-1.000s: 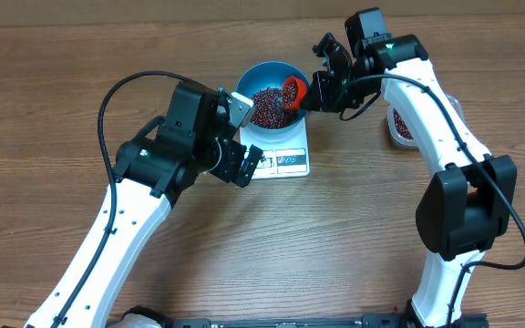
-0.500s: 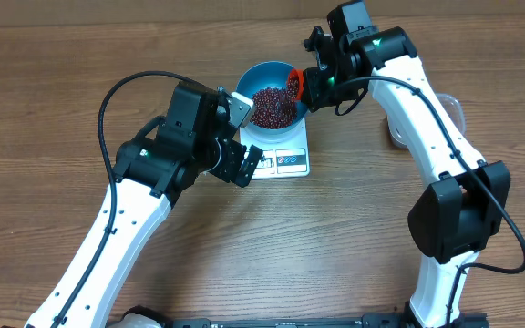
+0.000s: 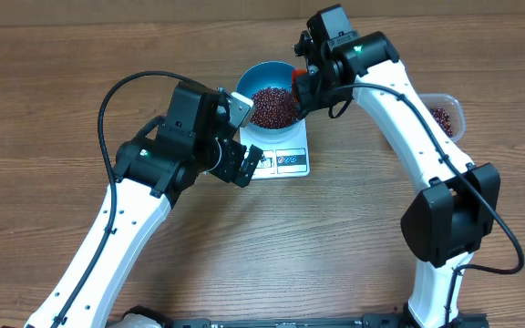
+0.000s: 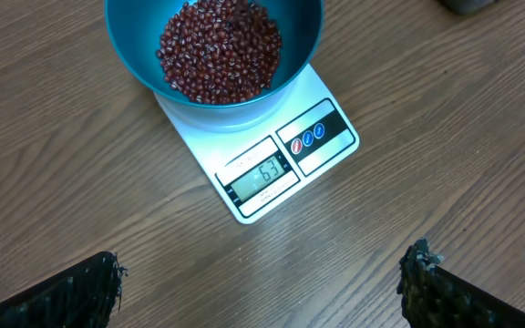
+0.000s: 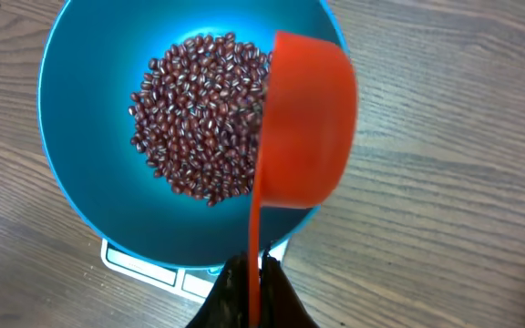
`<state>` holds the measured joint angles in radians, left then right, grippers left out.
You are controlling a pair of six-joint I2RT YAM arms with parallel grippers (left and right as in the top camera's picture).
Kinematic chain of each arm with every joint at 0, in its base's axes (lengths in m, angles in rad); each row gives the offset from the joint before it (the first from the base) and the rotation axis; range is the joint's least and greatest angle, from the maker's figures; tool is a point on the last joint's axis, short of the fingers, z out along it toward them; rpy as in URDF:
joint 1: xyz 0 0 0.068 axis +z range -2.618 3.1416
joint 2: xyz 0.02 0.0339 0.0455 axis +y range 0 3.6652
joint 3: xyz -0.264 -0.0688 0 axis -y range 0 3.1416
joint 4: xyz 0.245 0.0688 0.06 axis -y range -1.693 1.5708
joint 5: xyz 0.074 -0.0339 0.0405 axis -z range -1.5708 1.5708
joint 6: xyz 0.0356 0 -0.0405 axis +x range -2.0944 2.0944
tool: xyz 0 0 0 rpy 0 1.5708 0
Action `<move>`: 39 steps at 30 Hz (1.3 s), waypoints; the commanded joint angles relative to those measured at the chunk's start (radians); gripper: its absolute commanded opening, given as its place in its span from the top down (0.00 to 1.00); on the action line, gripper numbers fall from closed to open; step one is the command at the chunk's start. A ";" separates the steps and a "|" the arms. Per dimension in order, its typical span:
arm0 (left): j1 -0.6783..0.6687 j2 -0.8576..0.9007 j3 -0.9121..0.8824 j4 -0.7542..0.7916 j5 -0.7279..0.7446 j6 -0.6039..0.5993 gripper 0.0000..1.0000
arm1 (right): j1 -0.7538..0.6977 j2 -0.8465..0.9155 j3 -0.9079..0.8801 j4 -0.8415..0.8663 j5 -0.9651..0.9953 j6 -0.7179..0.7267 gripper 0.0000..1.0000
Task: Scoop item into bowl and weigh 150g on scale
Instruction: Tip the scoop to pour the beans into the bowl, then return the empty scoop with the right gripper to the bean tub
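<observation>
The blue bowl (image 3: 252,75) stands on the white scale (image 3: 285,160) and holds a heap of dark red-brown beans (image 3: 274,106). My right gripper (image 3: 302,87) is shut on the thin handle of an orange scoop (image 5: 304,137). The scoop is tipped on its side over the bowl's right rim (image 5: 71,109), its mouth turned toward the beans (image 5: 199,114); its inside is hidden. My left gripper (image 4: 262,273) hovers open and empty over bare table, just in front of the scale (image 4: 322,150). The scale's display (image 4: 261,175) reads 63.
A clear plastic tub (image 3: 445,115) with more beans sits at the far right of the table. My left arm (image 3: 167,150) lies close to the scale's left side. The table's back edge runs just behind the bowl.
My right arm has turned the scoop at the bowl's right rim, tipping it. The tub at the right is still partly covered. The left arm is still.
</observation>
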<state>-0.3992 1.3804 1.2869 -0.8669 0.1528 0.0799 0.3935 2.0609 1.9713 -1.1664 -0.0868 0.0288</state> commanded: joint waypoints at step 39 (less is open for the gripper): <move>0.000 -0.006 -0.002 0.004 -0.006 -0.013 0.00 | -0.069 -0.227 0.040 -0.022 0.059 -0.007 0.96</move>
<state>-0.3992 1.3804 1.2869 -0.8669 0.1528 0.0799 0.3866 1.9167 1.9747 -1.1622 0.0574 0.0223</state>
